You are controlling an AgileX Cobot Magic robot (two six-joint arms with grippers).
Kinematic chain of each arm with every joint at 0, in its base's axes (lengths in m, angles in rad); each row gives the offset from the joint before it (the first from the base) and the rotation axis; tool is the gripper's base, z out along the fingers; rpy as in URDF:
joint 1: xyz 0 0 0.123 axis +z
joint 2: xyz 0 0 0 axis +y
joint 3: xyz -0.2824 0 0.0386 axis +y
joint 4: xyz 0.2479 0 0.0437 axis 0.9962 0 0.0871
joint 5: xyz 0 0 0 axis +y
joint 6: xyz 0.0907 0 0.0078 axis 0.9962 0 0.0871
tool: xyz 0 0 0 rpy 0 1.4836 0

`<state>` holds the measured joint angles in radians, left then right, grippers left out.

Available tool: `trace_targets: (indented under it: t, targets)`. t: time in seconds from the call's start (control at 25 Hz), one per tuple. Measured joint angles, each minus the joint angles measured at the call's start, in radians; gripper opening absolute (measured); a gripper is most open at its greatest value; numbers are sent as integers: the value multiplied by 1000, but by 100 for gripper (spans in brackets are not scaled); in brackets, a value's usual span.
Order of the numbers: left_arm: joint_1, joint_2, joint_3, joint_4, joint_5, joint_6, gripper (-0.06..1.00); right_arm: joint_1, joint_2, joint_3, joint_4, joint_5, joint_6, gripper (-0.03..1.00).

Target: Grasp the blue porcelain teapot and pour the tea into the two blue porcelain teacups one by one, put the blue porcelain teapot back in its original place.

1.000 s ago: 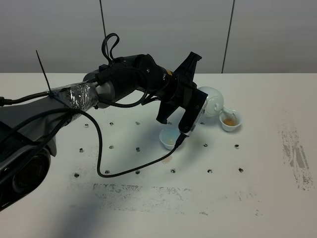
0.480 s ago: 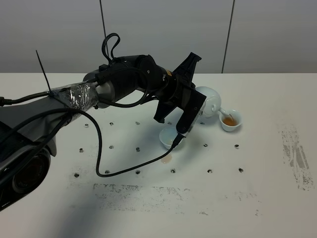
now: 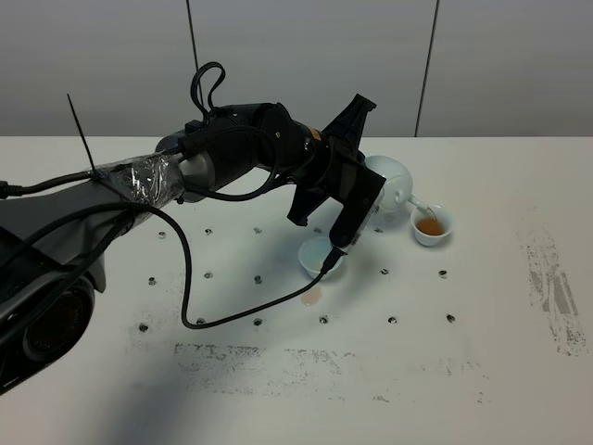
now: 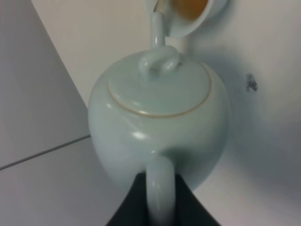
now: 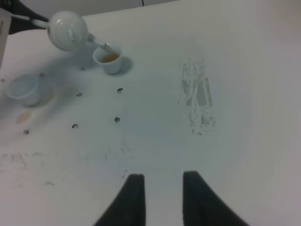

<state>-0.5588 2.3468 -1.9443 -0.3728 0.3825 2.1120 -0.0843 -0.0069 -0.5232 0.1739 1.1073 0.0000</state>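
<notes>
My left gripper [image 3: 373, 192] reaches across the middle and is shut on the loop handle of the blue porcelain teapot [image 3: 390, 182]. The teapot is held tilted in the air, its spout over the right teacup [image 3: 432, 226], which holds amber tea. In the left wrist view the fingers [image 4: 128, 207] clamp the teapot [image 4: 160, 117] by its handle, and the filled cup [image 4: 188, 13] lies beyond the spout. The second teacup [image 3: 318, 254] stands under the left gripper, partly hidden. My right gripper [image 5: 163, 176] is open and empty, high over the table, well away from the teapot [image 5: 68, 30] and both cups [image 5: 109, 59] [image 5: 22, 88].
A small tea stain [image 3: 312, 297] lies in front of the left cup. A black cable [image 3: 185, 278] hangs from the left arm onto the white table [image 3: 482, 352]. A scuffed grey patch [image 3: 553, 287] marks the table's right side.
The left gripper and teapot have hardly moved. The right gripper has not visibly moved.
</notes>
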Motion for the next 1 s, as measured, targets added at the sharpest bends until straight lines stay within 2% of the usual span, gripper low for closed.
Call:
trace_targets:
  t: [0.84,1.0]
  targets:
    - [0,-5,0,11,1,-4,10,0,0,0,0,0,0,22]
    - [0,-13,0,9,4,-67,10,0,0,0,0,0,0,22]
